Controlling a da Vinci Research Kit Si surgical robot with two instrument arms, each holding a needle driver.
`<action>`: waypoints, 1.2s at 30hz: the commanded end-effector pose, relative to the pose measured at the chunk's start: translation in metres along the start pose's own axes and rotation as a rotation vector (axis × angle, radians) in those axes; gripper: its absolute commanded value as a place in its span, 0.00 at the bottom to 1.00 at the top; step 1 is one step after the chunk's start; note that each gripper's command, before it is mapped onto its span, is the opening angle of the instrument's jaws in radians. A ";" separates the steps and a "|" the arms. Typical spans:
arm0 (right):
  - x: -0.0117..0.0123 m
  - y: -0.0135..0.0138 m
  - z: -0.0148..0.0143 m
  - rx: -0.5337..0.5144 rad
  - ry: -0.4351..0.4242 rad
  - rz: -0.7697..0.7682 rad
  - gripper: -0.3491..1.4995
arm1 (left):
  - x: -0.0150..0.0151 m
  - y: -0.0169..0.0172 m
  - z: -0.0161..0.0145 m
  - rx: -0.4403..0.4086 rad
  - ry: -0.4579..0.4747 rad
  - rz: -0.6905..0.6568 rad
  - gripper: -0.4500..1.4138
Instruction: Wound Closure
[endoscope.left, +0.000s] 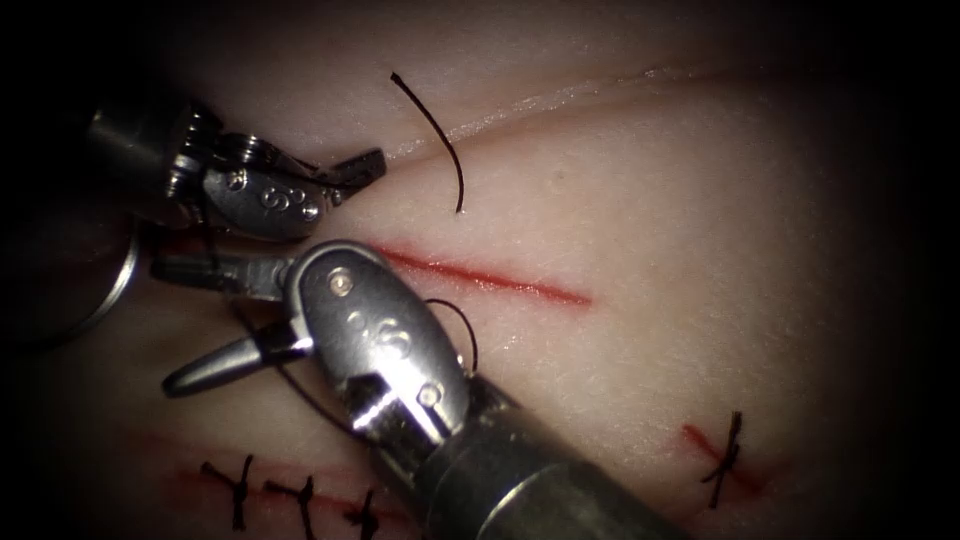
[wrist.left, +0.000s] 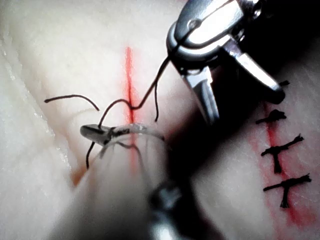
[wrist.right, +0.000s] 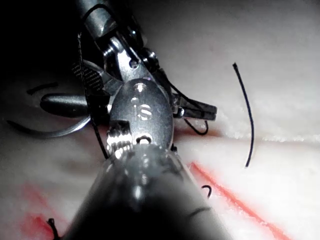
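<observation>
Holding thread (endoscope.left: 447, 150): the left claw (endoscope.left: 368, 164), upper left of the endoscope frame, is closed, and the left wrist view shows its tip (wrist.left: 99, 132) clamped on the dark strand just beside the cut (endoscope.left: 480, 275). The right claw (endoscope.left: 200, 318) comes in from lower right with its two halves spread wide at centre left, gripping nothing that I can see. A curved grey arc (endoscope.left: 124, 285) at the far left edge, left of the cut, looks like the needle. Neither claw holds it, and I can't tell whether it is in the tissue (endoscope.left: 700, 200). The free thread end lies loose above the cut, toward upper centre. Finished stitches (endoscope.left: 300, 495) sit along the bottom left, with one more (endoscope.left: 725, 447) at lower right. Risks, as I judge them: the strand runs right up against the right tool's wrist (wrist.left: 200, 30), so it could snag there and get yanked or frayed. The free end looks short, so a hard pull could drag it back through the tissue. The spread right claw sits low enough to gouge the surface. Markings: small stamped characters on the right tool's wrist (wrist.right: 141, 111), not readable with confidence, and no brand is visible.
</observation>
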 end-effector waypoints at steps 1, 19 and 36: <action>-0.0003 -0.0001 0.0011 0.027 0.006 0.003 0.27 | -0.0004 0.0009 0.0004 -0.001 -0.003 0.000 0.00; 0.0064 -0.0001 0.0030 -0.020 0.177 -0.102 0.00 | -0.0014 0.0025 0.0008 0.008 -0.016 0.019 0.00; 0.0098 0.0024 -0.0050 -0.421 0.195 -0.426 0.00 | -0.0010 0.0041 -0.0026 0.025 -0.030 0.021 0.00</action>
